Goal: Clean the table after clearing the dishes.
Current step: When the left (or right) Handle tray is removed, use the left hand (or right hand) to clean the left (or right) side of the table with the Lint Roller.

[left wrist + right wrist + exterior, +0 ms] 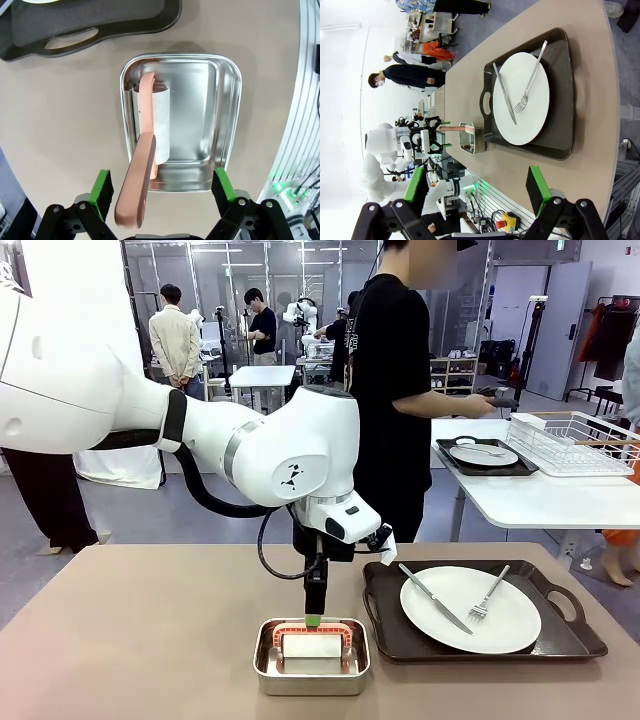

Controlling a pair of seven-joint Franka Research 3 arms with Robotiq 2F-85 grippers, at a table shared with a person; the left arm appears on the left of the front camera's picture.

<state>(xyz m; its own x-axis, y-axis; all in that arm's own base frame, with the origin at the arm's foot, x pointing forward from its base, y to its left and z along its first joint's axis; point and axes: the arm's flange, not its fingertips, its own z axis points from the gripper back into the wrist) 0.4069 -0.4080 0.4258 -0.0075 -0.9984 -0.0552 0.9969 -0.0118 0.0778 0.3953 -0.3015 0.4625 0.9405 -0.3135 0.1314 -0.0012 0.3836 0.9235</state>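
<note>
The tan table [150,640] holds a dark tray [383,592] with a white plate [500,628], a knife [435,598] and a fork [490,595]. A second tray with a plate [484,455] rests on the white side table beside a person. My left gripper [315,618] hangs open over a small steel pan [268,665] that holds a roller with a pink handle [142,170]. The handle rises between its open jaws [162,192], untouched. My right gripper [476,187] is open and empty, off the table's end, looking along the table at the plate [530,75].
A white wire rack [575,440] stands on the side table at the right. The person stands between the two tables. The pan sits near the table's front edge, just left of the tray. Bare tabletop stretches to the left.
</note>
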